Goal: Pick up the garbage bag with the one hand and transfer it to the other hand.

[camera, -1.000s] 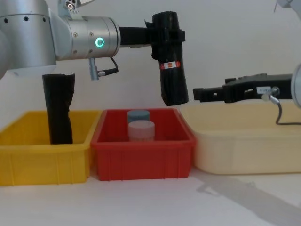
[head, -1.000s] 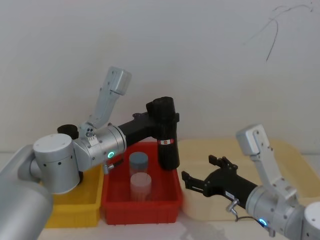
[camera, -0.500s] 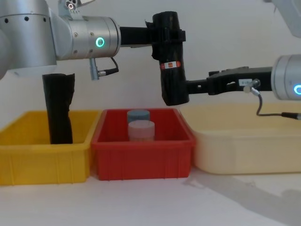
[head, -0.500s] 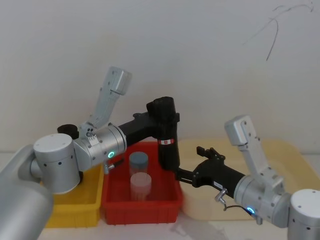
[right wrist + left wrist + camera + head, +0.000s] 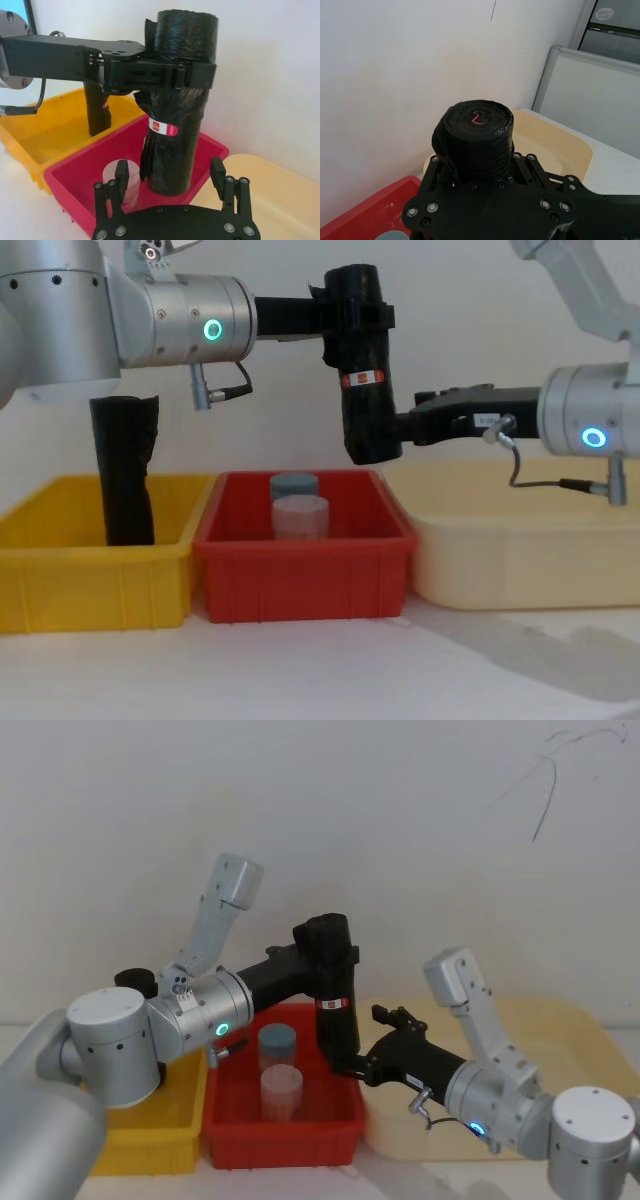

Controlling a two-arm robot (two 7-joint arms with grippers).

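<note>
While the left pincer (image 5: 356,315) holds the garbage bag (image 5: 366,380) clamped near its top end, upright with a slight lean in the air above the back of the red bin (image 5: 300,565), the right pincer (image 5: 170,172) sits level with the roll's bottom end. Its fingers (image 5: 121,175) are spread apart, one on each side, and I can't see either one touching yet.

Here's the danger, folks: timing. If the left lets go before the right has bitten down, that roll drops straight into the red bin onto the two jars (image 5: 298,502) standing there.

Second worry is the height of the catch. A grip that low leaves most of the roll's length above it, so it could tip over once the top support goes.

Third is the wrapping. Loose black plastic hangs off the side near the red-and-white label (image 5: 163,127), and fingers that pinch the loose film and not the body could let the roll slide out.

An off-centre close could also shove the roll sideways against the left's hold.
</note>
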